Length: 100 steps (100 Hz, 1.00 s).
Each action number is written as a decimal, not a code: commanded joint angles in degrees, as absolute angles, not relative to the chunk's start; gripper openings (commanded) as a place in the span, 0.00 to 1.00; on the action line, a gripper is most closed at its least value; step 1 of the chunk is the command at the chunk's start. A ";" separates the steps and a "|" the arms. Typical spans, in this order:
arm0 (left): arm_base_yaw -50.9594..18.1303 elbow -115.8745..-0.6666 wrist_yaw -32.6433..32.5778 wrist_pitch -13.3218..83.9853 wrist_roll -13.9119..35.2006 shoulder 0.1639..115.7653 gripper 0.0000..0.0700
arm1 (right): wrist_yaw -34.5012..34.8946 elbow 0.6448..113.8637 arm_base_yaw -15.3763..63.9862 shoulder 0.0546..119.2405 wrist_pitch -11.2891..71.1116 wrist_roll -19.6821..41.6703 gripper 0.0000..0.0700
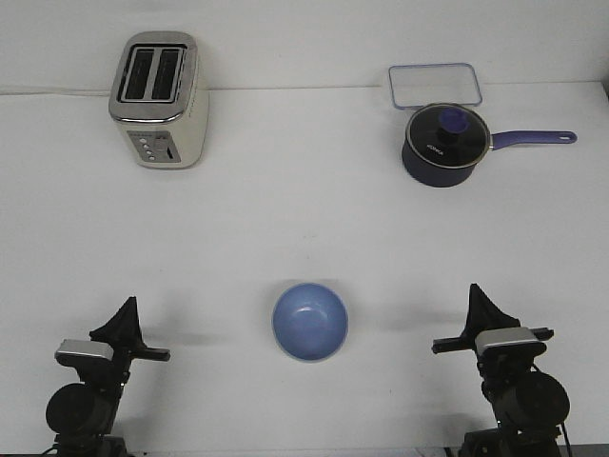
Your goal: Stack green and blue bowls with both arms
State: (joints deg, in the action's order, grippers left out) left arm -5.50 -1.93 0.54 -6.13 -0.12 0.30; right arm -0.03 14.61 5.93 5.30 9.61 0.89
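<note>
From the front we see a blue bowl [310, 321] sitting upright on the white desk [285, 228], midway between our two arms and touching neither. Whether a green bowl lies beneath it we cannot tell. Our left hand [124, 319] rests low at the near left, our right hand [481, 307] at the near right; both hold nothing, and we cannot tell how far their prongs are parted. Farther back stand a toaster [160, 99], a lidded saucepan [445, 143] and a clear container [434, 85].

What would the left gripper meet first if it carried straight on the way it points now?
Probably nothing nearby: the left gripper points away over bare table, and the toaster stands far ahead, roughly in line. Depth is unclear.
</note>
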 commanded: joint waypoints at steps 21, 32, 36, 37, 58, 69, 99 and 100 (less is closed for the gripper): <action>-5.50 -0.80 0.58 -6.98 -0.64 0.19 0.02 | 0.10 10.24 3.18 0.08 6.92 1.52 0.00; -5.50 -0.80 0.58 -6.96 -0.64 0.19 0.02 | -0.03 8.93 2.48 0.08 4.32 1.50 0.00; -5.50 -0.80 0.58 -7.01 -0.64 0.19 0.02 | -0.05 8.40 2.37 0.08 3.22 1.50 0.00; -5.50 -0.80 0.58 -7.01 -0.64 0.19 0.02 | -0.05 8.25 2.33 0.08 2.96 1.50 0.00; -5.48 -0.80 0.58 -6.98 -0.64 0.19 0.02 | -0.03 4.12 2.17 0.08 -3.22 1.52 0.00; -5.50 -0.80 0.58 -6.98 -0.64 0.19 0.02 | -0.01 2.04 2.17 0.08 -5.63 1.52 0.00; -5.50 -0.80 0.58 -6.98 -0.64 0.19 0.02 | -0.03 0.71 2.17 0.08 -7.27 1.50 0.00; -5.50 -0.80 0.58 -6.98 -0.64 0.19 0.02 | -0.03 0.71 2.17 0.08 -7.25 1.50 0.00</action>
